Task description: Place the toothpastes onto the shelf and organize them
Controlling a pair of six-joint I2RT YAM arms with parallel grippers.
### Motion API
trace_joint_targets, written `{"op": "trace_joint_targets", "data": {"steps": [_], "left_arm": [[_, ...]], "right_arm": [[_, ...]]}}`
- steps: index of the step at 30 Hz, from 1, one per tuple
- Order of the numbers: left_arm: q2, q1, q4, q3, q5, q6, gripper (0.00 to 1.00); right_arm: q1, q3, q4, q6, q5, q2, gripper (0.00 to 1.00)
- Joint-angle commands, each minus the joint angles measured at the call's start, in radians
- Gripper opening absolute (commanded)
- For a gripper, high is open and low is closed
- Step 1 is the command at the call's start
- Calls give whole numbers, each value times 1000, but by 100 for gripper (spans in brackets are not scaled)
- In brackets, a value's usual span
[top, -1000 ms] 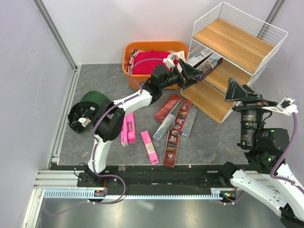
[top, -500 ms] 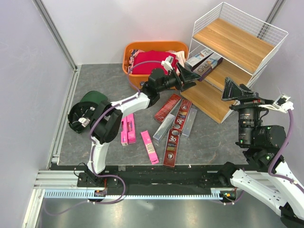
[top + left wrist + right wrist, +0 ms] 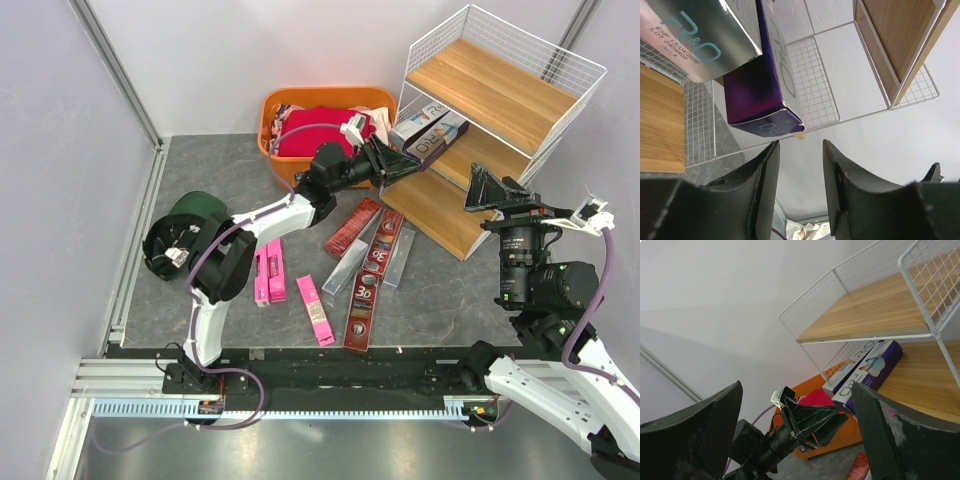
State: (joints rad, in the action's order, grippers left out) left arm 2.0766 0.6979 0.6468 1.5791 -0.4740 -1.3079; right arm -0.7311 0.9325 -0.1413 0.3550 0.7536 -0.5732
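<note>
The tall white wire shelf with its three slanted wooden boards stands at about 2 o'clock on the grey speckled surface. Two toothpastes already lie side by side on its middle board: a long purple cardboard box and a silver-grey one.

The left gripper sits right at the purple box's near end. Its fingers are drawn almost together with only a slim gap, and nothing is between them. The right gripper is spread wide and empty, and hangs at 3 o'clock, just off the shelf's front edge.

The rest of the toothpastes lie loose near the centre of the surface:
- bright pink boxes towards 8 o'clock
- dark red "3D" boxes
- silver ones

**Main hazard:** the purple box's end looks to poke out past the wire edge, with a lifted flap just above the left fingertips. A careless pull-back could snag that flap and drag the box off the sloped board. It might take the silver-grey box with it, since the two appear to touch.

**Second hazard:** both grippers are crowded near the same shelf front. If the right arm reaches in before the left arm is out of the way, they could knock together or jolt the wire frame and unsettle the placed boxes.

**Lesser hazard:** the loose boxes at the centre partly overlap, so a grab there may lift two at once.
</note>
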Motion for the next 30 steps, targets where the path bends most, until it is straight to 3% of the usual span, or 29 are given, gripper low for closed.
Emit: {"op": "trace_joint_targets", "data": {"steps": [1, 9, 16, 25, 30], "left_arm": [[26, 5, 48, 84, -12, 7, 46], [86, -1, 17, 179, -11, -1, 47], [44, -1, 91, 107, -29, -2, 50], [-251, 20, 189, -319, -49, 156, 69], [-515, 18, 44, -583, 34, 357, 79]], "right_arm": [[1, 31, -6, -7, -2, -2, 98], [-1, 31, 0, -13, 1, 15, 98], [1, 31, 5, -10, -2, 15, 98], [-1, 31, 29, 12, -39, -14, 98], [-1, 9, 35, 32, -62, -42, 98]]}}
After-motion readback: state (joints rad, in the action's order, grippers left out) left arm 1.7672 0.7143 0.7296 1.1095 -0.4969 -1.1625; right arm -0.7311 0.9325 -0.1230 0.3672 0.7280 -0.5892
